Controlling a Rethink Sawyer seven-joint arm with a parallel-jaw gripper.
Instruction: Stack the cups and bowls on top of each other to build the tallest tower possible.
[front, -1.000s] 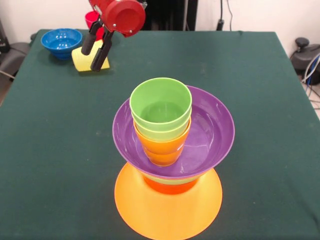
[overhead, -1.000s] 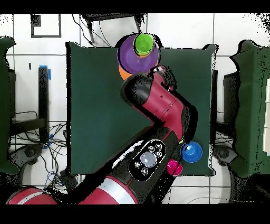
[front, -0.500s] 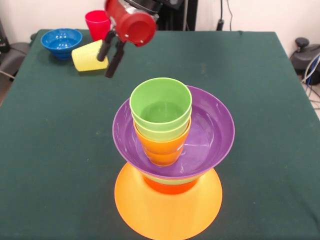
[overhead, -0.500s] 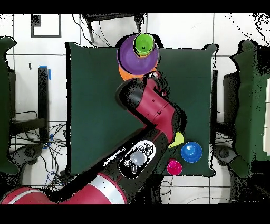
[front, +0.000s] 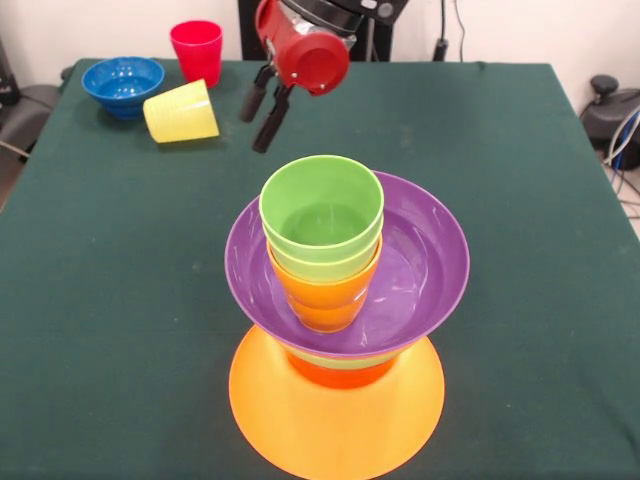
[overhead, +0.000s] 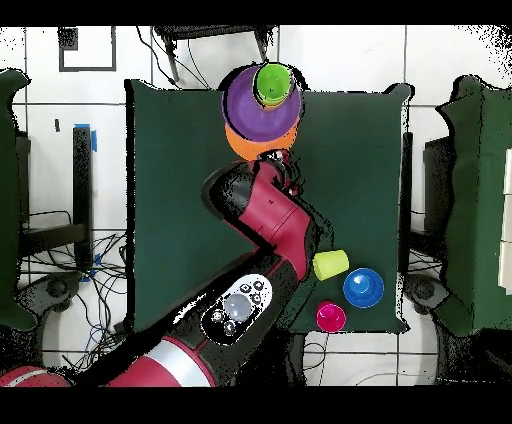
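The tower stands near the table's front edge: an upturned large orange bowl (front: 335, 425) as base, a red-orange bowl (front: 340, 373), a sliver of green bowl rim, then the purple bowl (front: 425, 255). Inside the purple bowl an orange cup (front: 322, 298) holds two nested green cups (front: 322, 205). A pale yellow cup (front: 182, 111) lies on its side at the far left, next to a blue bowl (front: 123, 80) and an upright red cup (front: 197, 47). My gripper (front: 254, 132) hangs open and empty between the yellow cup and the tower. From overhead, my gripper (overhead: 284, 172) sits just below the tower (overhead: 262, 100).
My red arm (overhead: 270, 215) crosses the middle of the green table (overhead: 170, 200) in the overhead view. The yellow cup (overhead: 330, 264), blue bowl (overhead: 363, 288) and red cup (overhead: 331, 317) cluster near the table corner beside my base.
My gripper has moved away from the yellow cup towards the tower, carrying nothing. The yellow cup stays on its side, and the red cup has come into view.
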